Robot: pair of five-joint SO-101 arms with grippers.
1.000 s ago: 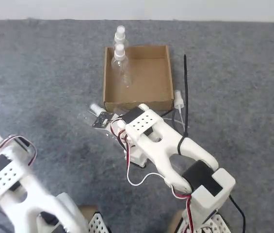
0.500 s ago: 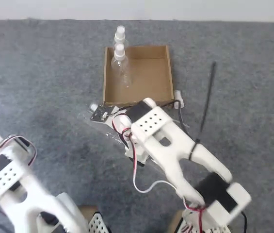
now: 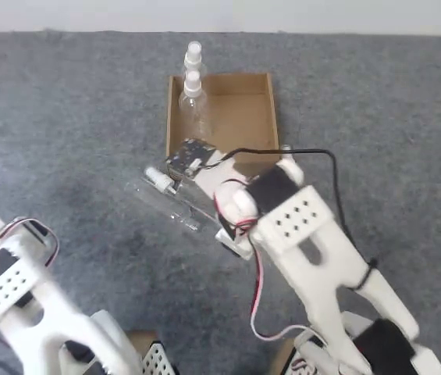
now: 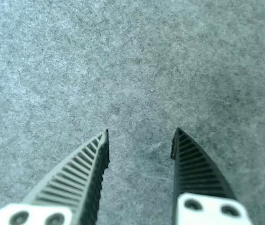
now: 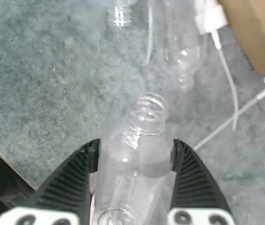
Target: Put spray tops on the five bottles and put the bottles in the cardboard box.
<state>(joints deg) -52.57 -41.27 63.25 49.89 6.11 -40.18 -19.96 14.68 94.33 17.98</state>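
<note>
Right pincer (image 5: 136, 142) clasped clear uncapped plastic bottle (image 5: 148, 117); slick, thin wall might squirm loose or buckle.

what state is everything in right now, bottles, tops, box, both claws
clear plastic bottle without a top: uncapped, held in the right claw
right claw: shut on that bottle
left claw: open, empty
brown cardboard box: open top
clear bottle in the box: upright, spray top on
white spray top with tube: loose on the carpet
</note>
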